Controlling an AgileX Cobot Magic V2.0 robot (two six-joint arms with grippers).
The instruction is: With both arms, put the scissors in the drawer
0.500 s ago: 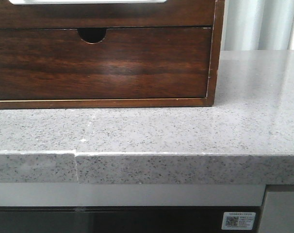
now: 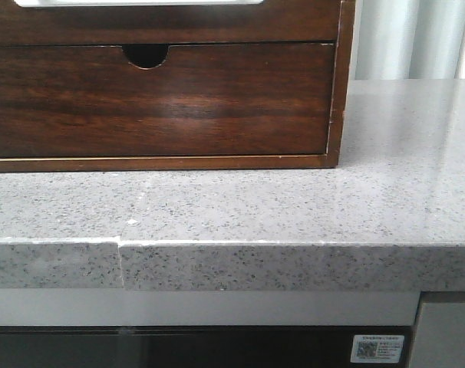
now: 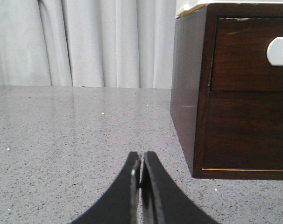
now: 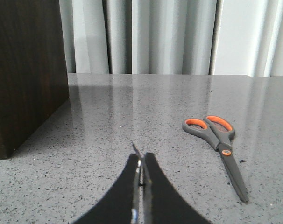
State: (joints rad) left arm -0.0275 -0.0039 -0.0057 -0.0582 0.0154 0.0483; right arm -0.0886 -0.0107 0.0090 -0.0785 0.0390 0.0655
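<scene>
Scissors [image 4: 219,144]: flat on desk [image 4: 132,116], untouched. L fingers [image 3: 140,173] & R fingers [image 4: 140,173]: pressed together, holding nothing.

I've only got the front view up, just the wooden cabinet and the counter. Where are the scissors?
Observer: The scissors lie flat on the counter, closed, shown only in the right wrist view.
Operator: Is the right gripper holding anything?
Observer: No, the right gripper is shut and empty, short of the scissors.
Operator: And the left one?
Observer: The left gripper is shut too, low over the counter beside the cabinet.
Operator: Is the drawer open?
Observer: The drawer sits flush with the cabinet front, its dark scoop visible.
</scene>
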